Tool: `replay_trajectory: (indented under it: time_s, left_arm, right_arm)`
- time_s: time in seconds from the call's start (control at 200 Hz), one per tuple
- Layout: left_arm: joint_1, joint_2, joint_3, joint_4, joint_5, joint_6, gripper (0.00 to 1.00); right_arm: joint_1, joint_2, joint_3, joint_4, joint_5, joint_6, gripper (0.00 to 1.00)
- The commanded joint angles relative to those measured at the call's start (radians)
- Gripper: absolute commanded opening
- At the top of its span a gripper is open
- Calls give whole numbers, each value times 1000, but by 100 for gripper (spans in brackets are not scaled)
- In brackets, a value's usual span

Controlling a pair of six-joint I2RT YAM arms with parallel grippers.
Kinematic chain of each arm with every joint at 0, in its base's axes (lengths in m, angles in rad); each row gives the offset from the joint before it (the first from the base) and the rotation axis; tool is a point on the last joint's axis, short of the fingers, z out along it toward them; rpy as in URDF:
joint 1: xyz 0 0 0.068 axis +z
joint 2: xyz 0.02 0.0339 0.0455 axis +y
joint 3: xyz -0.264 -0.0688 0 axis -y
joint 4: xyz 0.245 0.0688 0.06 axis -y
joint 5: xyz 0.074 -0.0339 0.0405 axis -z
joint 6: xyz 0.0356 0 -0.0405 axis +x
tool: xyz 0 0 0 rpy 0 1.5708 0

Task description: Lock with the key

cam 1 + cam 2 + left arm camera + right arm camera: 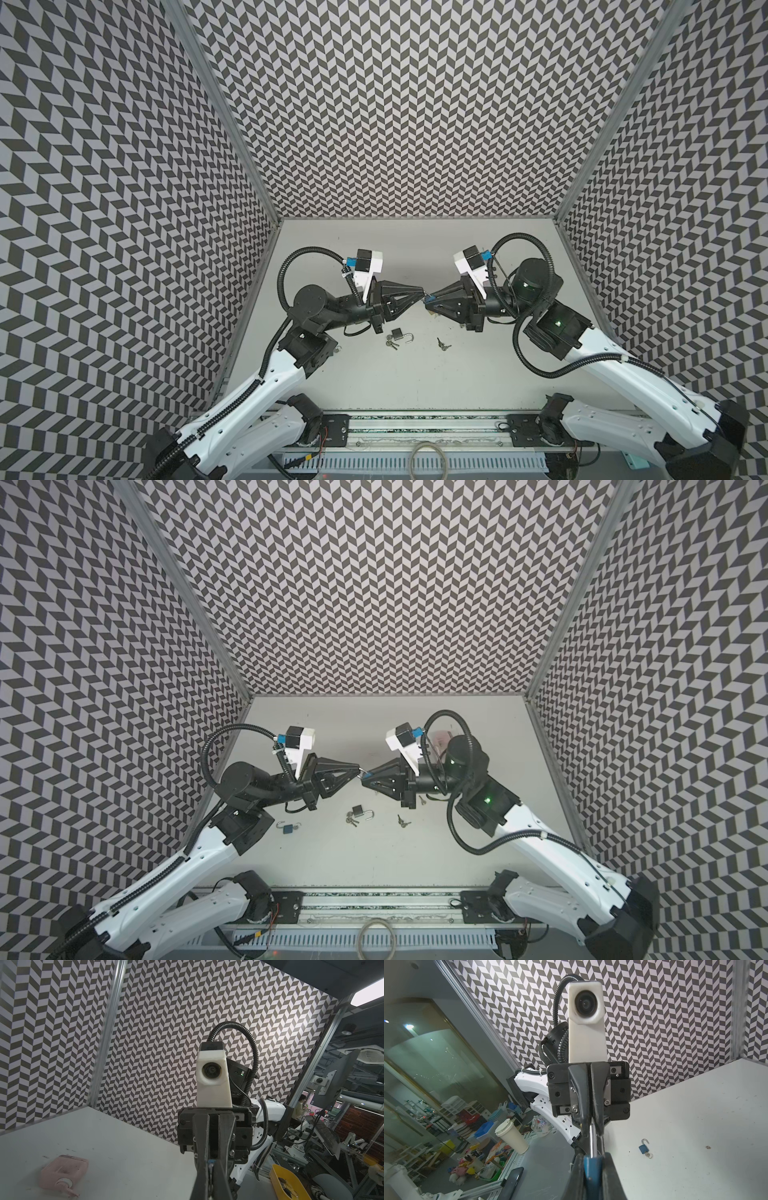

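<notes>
Blue padlock (592, 1165) hangs mid-frame in both top views above the table (415, 374). Its long axis runs left-right, and its silver metal stem (592, 1140), key or shackle you can't tell, points at the left gripper (420, 291). Your right gripper (429, 300) pinches the blue body, nearly closed, and the left gripper is pressed together on the stem's tip.

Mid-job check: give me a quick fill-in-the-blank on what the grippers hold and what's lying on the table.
1. The right gripper is shut on a small ___ padlock; the left gripper pinches the silver metal part sticking out of it.
2. The dark padlock on the table has its shackle ___.
3. A second blue padlock lies near the ___ arm.
4. The bottle lying on its side is ___.
Missing words: blue; open; left; pink.
</notes>
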Motion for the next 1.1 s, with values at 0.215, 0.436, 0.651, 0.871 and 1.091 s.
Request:
replay_trajectory:
  time_s: [0.215, 0.436, 0.651, 0.871, 1.091]
  left_arm:
    - [16, -40, -29, 154, -82, -166, 0]
    - [16, -39, -46, 228, -143, -237, 0]
    - [16, -39, -54, 263, -161, -265, 0]
    - [16, -34, -57, 275, -161, -275, 0]
    - [14, -34, -61, 283, -159, -278, 0]
  right_arm:
    - [1, -24, -37, 345, 33, 105, 64]
    - [27, -32, -73, 349, 118, 97, 75]
    - [54, -26, -98, 402, 150, 105, 67]
    - [74, -7, -103, 462, 207, 132, 48]
    - [91, 36, -82, 500, 217, 161, 34]
